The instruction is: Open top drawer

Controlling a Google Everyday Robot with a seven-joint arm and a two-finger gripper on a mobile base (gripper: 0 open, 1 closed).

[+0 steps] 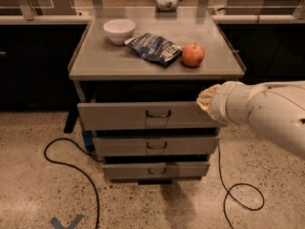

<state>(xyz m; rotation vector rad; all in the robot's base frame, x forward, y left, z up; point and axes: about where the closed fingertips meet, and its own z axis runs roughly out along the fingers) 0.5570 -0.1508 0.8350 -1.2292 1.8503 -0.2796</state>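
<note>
The top drawer (119, 116) is the widest grey front of the cabinet, with a small dark handle (158, 114) at its centre. It stands pulled out a little, with a dark gap above its front. My gripper (204, 99) is at the drawer's right end, at the top corner of the front. My thick white arm comes in from the right and covers most of the gripper.
On the cabinet top (95, 63) sit a white bowl (119, 30), a blue chip bag (155, 48) and a red apple (193, 55). Two narrower drawers (124, 146) are below. Black cables lie on the floor left (71, 163) and right (243, 194). Dark counters stand behind.
</note>
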